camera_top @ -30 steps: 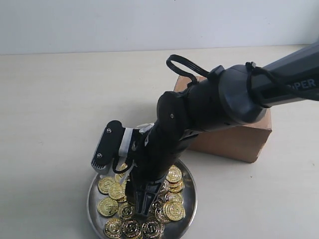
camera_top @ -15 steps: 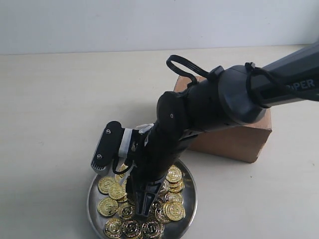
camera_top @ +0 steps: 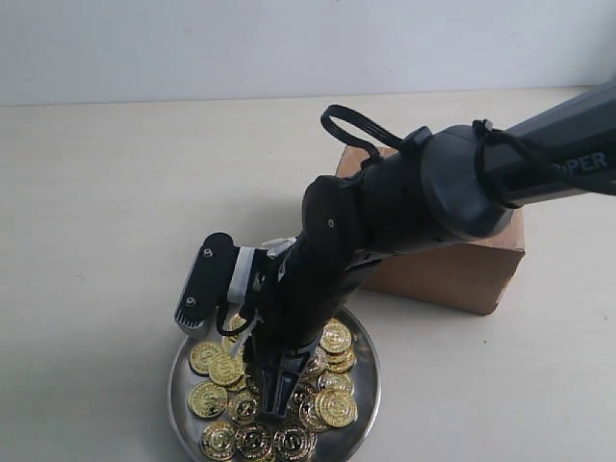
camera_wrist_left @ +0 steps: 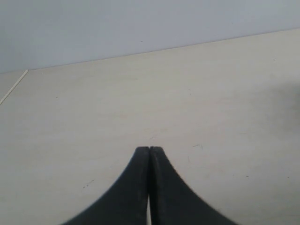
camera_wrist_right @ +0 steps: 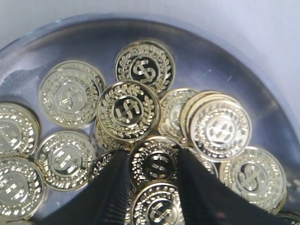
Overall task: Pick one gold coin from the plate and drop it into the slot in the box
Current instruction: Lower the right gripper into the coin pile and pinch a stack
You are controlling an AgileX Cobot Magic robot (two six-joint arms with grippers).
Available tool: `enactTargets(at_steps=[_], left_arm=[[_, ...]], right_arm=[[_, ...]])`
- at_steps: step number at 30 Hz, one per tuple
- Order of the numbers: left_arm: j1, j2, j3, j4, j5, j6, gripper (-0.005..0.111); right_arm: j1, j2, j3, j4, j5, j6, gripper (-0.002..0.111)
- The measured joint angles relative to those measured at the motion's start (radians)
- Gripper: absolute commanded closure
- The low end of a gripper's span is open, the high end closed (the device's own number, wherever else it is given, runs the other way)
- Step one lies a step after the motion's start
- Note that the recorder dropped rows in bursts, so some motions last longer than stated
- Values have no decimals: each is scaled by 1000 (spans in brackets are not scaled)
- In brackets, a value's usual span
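The shiny silver plate [camera_top: 368,358] [camera_wrist_right: 42,37] holds several gold coins. My right gripper [camera_top: 274,402] [camera_wrist_right: 152,161] reaches across and points down into the pile. Its fingers stand one coin's width apart, and a gold coin [camera_wrist_right: 157,161] lying among the others sits between them with its edges against both pads. A second coin [camera_wrist_right: 159,208] overlaps it nearer the wrist. The reddish-brown box [camera_top: 462,274] stands behind the plate; the arm hides its slot. My left gripper [camera_wrist_left: 149,149] is shut on nothing above bare table and does not show in the exterior view.
The right arm [camera_top: 452,192] stretches over the box and the plate's far side. The wrist camera mount [camera_top: 204,284] hangs over the plate's left rim. Pale tabletop [camera_top: 115,212] runs back to a light wall.
Almost nothing: the right arm holds its place over the plate with only a slight shift, and the coins lie as before.
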Motion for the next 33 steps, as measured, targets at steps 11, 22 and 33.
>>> enactTargets(at_steps=[11,22,33], left_arm=[[0,0,0,0,0,0,107],[0,0,0,0,0,0,107],[0,0,0,0,0,0,107]], right_arm=[[0,0,0,0,0,-1,69],[0,6,0,0,-47,-1,61],[0,6,0,135,-24,-171,61]])
